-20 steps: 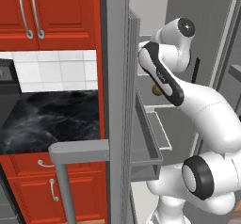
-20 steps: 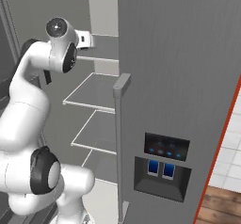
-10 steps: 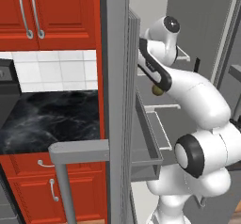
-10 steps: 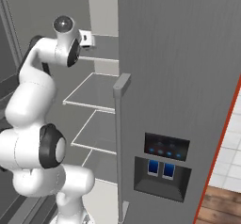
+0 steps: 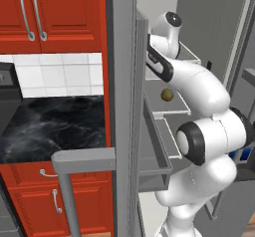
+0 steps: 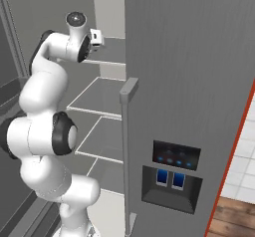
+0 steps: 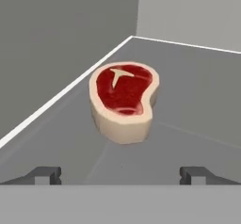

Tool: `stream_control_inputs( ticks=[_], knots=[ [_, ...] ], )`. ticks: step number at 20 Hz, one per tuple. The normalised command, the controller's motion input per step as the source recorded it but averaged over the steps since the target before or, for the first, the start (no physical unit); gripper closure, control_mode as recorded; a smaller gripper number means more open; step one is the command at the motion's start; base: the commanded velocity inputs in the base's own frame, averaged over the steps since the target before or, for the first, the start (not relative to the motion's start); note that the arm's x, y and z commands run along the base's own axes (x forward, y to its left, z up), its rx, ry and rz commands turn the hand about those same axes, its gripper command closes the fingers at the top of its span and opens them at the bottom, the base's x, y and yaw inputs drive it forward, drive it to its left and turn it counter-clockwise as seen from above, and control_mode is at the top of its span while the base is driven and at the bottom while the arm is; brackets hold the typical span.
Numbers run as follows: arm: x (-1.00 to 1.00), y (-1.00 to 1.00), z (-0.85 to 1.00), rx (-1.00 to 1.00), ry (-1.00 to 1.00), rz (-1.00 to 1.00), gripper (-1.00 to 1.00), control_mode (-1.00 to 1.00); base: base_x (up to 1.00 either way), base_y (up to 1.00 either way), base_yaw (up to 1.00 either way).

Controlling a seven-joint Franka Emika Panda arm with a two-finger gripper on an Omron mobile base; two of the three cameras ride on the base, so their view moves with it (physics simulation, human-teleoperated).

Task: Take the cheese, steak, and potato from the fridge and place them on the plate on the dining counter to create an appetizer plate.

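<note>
- The fridge (image 6: 189, 81) is the biggest thing I have in front of me: a tall grey unit, one door shut in the right base view with its dark dispenser panel (image 6: 174, 175) and blue marks, the other door swung open edge-on in the left base view.
- Beside it on the left base view I see red cabinets (image 5: 50, 12) above a black marbled counter (image 5: 50, 126) with white tile behind.
- My white arm (image 5: 199, 96) reaches up and into the open fridge compartment, over the white-edged grey shelves (image 6: 99, 99).
- The steak (image 7: 123, 100) lies flat on a grey shelf near the back corner, red face with its white mark up, pale fat rim all round.
- The potato (image 5: 167, 95) sits on a lower shelf, just under my forearm in the left base view.
- The gripper (image 7: 121, 173) hovers short of the steak, its jaws spread fully wide with nothing between them and no contact with the meat.
</note>
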Motion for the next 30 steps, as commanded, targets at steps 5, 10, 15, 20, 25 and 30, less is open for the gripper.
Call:
stream_control_inputs(
  ticks=[5, 10, 15, 20, 25, 30],
  knots=[
    [0.45, 0.09, -0.18, 0.0, 0.0, 0.03, -1.0, -1.0, 0.0, 0.0, 0.0],
    [0.42, 0.07, -0.17, 0.0, 0.0, 0.03, -1.0, -1.0, 0.0, 0.0, 0.0],
    [0.41, 0.11, -0.17, 0.0, 0.0, 0.02, -1.0, -1.0, 0.0, 0.0, 0.0],
    [0.37, 0.17, -0.19, 0.0, 0.0, 0.02, -1.0, -1.0, 0.0, 0.0, 0.0],
    [0.3, 0.21, -0.25, 0.0, 0.0, 0.01, 1.0, -1.0, 0.0, 0.0, 0.0],
    [0.14, 0.1, -0.24, 0.0, 0.0, 0.0, 1.0, -1.0, 0.0, 0.0, 0.0]
  ],
)
